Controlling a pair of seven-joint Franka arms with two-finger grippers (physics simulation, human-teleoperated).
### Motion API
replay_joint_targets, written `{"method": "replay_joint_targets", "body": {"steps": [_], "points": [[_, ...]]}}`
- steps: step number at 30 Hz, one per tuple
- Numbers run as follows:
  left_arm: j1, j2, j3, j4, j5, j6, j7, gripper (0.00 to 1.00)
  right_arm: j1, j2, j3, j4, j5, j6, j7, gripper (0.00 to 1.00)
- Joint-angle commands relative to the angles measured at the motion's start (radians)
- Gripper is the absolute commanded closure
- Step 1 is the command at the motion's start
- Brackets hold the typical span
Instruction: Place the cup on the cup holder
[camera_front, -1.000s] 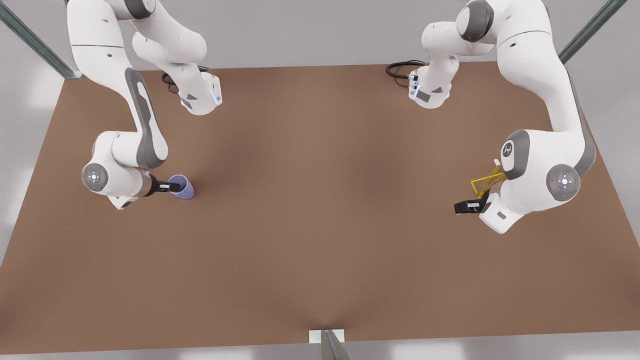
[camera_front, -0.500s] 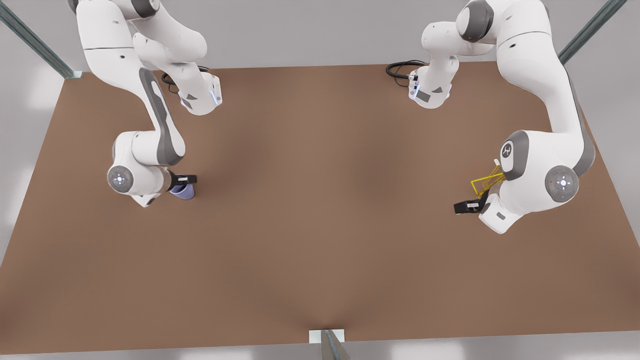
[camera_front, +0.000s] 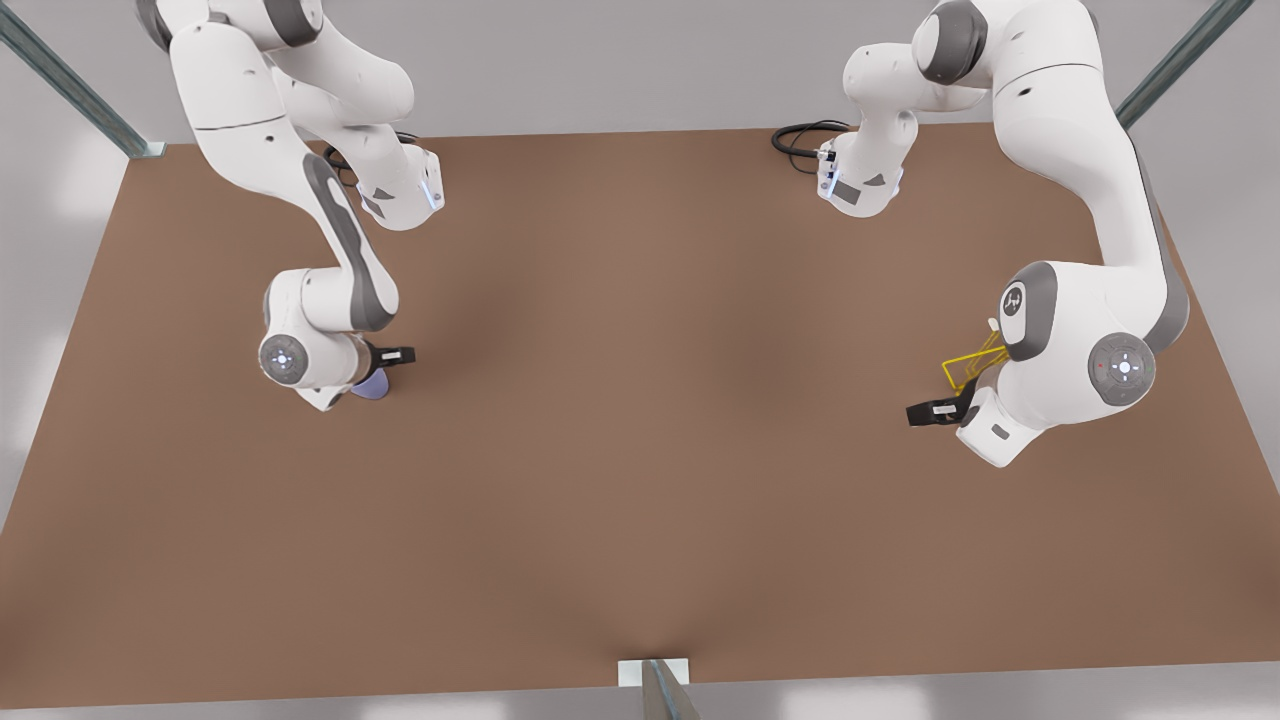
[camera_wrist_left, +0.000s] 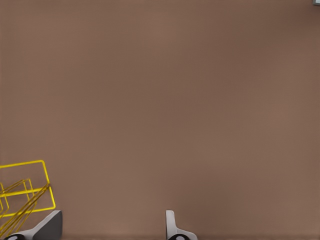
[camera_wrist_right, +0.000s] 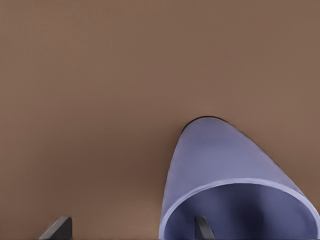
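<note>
The lavender-blue cup (camera_front: 374, 389) stands upright on the brown table at the front view's left, mostly covered by my right gripper (camera_front: 396, 354). Up close, the cup (camera_wrist_right: 225, 180) has its open mouth facing the camera. My right gripper (camera_wrist_right: 131, 229) is open, with one finger (camera_wrist_right: 202, 227) inside the rim and the other outside the cup wall. The yellow wire cup holder (camera_front: 968, 366) sits at the front view's right, partly behind the arm. My left gripper (camera_front: 926, 412) hovers open just in front of it, and the cup holder (camera_wrist_left: 25, 192) lies beside one finger of the left gripper (camera_wrist_left: 110, 230).
Black cables (camera_front: 800, 135) lie at the table's far edge near both arm bases. A metal post (camera_front: 655, 686) stands at the middle of the near edge. Bare brown tabletop (camera_front: 650, 400) stretches between the two arms.
My right arm has moved toward the front view's right, over the cup, which it now mostly covers. The left arm has barely shifted.
</note>
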Motion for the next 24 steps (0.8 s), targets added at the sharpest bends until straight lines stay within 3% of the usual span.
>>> {"method": "replay_joint_targets", "body": {"steps": [1, 2, 3, 14, 18, 19, 24], "points": [[0.000, -0.001, 0.001, 0.000, 0.001, -0.002, -0.011, 0.00, 0.001, 0.001, 0.001, -0.009, -0.001, 0.080, -0.023, 0.41], [0.000, -0.001, 0.000, 0.000, 0.001, -0.002, -0.011, 0.00, 0.000, -0.002, 0.001, -0.005, -0.006, 0.080, -0.024, 0.68], [0.000, -0.001, 0.000, 0.000, 0.001, -0.002, -0.012, 0.00, 0.000, -0.004, 0.001, -0.005, -0.006, 0.081, -0.024, 0.79], [-0.006, 0.016, -0.008, -0.006, 0.016, -0.011, -0.018, 0.00, -0.002, -0.036, 0.000, 0.055, -0.001, 0.025, -0.021, 0.79], [-0.008, -0.047, -0.011, 0.007, 0.005, -0.109, -0.014, 0.00, -0.002, -0.010, 0.001, 0.190, 0.123, -0.032, 0.024, 0.79], [-0.008, -0.073, -0.028, 0.007, 0.010, -0.112, -0.017, 0.00, -0.002, 0.056, 0.032, 0.277, 0.132, -0.035, 0.103, 0.79], [-0.008, -0.110, -0.045, 0.008, 0.094, -0.145, -0.015, 0.00, -0.002, 0.357, 0.355, 0.731, 0.135, -0.077, 0.707, 0.79]]}}
